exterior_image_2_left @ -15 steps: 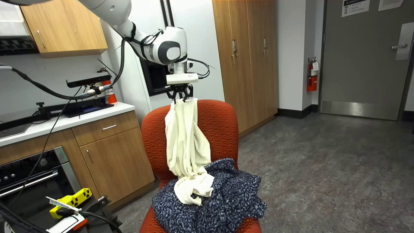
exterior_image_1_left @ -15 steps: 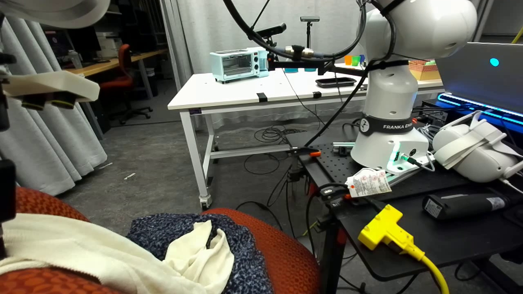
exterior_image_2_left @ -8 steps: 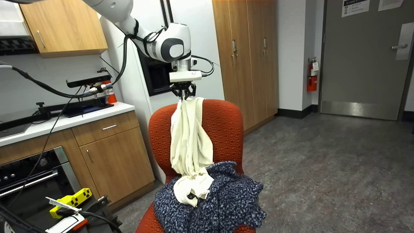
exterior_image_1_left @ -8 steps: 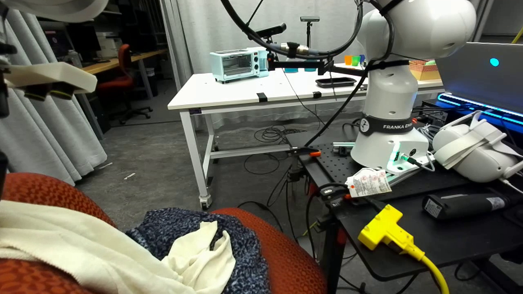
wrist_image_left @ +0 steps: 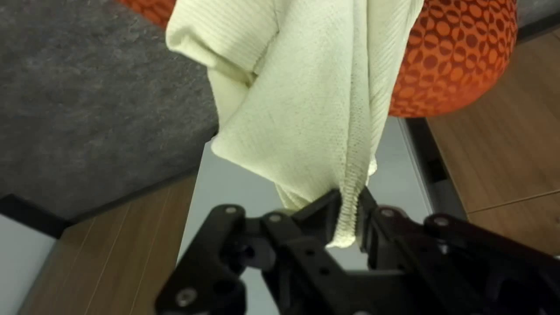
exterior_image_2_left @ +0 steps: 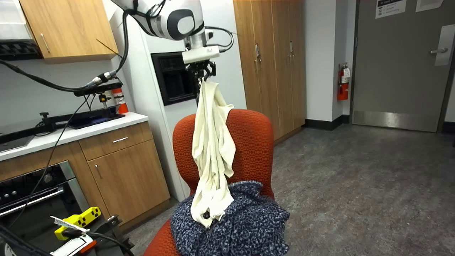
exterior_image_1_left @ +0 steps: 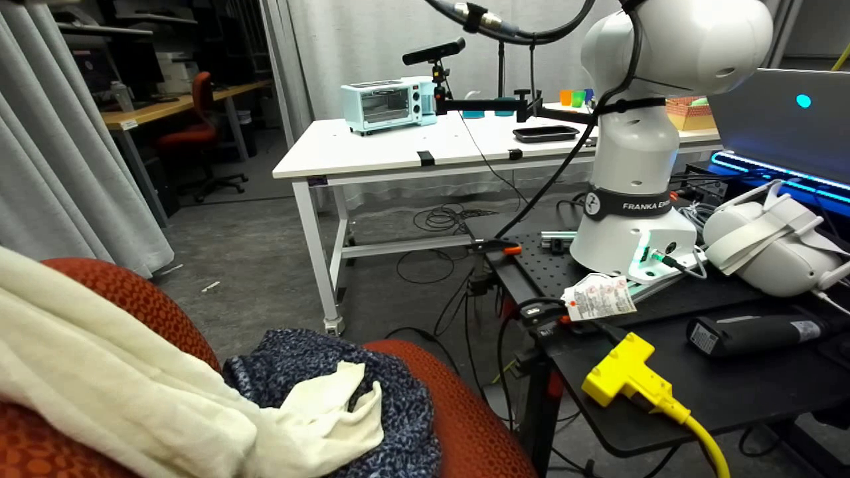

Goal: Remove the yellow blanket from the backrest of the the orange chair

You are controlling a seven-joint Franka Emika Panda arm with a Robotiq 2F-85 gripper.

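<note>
As the gripper (wrist_image_left: 349,208) lifted: the upper end of the yellow blanket (exterior_image_2_left: 213,142) rose well above the domed top of the backrest (exterior_image_2_left: 254,140); we judged removal under way, unfinished.
Gripper: clenched on the blanket's stitched hem.
Blanket: soft, ribbed knit, hung in long folds down the backrest's front onto the dark speckled cloth (exterior_image_2_left: 234,227).
Orange chair (exterior_image_1_left: 458,405): had shifted slightly; rounded, circle-patterned upholstery.

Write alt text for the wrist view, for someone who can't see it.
The black gripper, at the bottom, pinches an edge of the yellow blanket, whose folds spread toward the top. The orange chair shows on either side, with grey floor at left and wood-grain panels.
</note>
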